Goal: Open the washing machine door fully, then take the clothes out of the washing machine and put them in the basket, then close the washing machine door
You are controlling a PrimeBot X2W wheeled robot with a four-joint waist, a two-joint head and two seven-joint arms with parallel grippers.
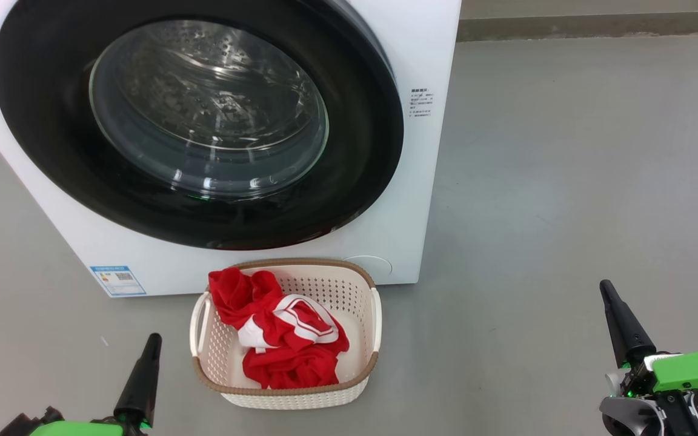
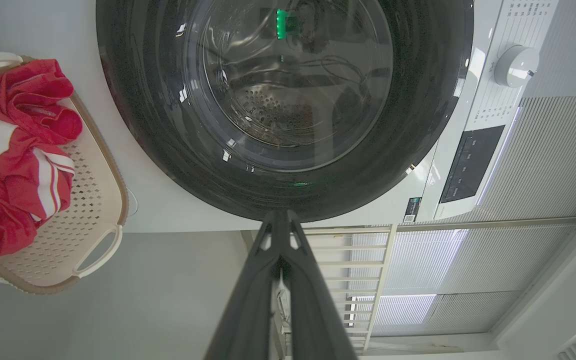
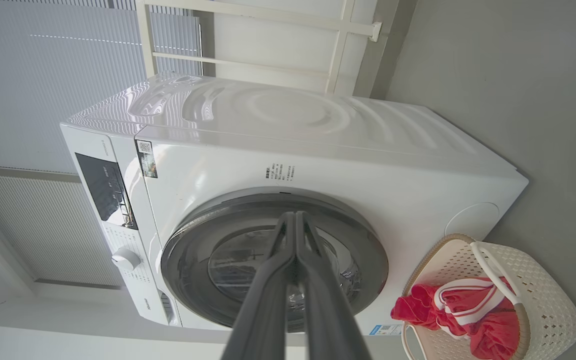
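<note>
The white washing machine fills the upper left of the head view, and its round black-rimmed door lies flat against the front, closed. Through the glass I see bare steel drum. Red clothes with white stripes lie heaped in the cream basket on the floor just before the machine. My left gripper rests low at the bottom left, shut and holding nothing. My right gripper stands at the bottom right, well clear of the basket, also shut and holding nothing.
Grey floor stretches wide to the right of the machine. A blue-white label sits on the machine's lower left corner. The control panel and knob show in the left wrist view, with white blinds and a rail behind.
</note>
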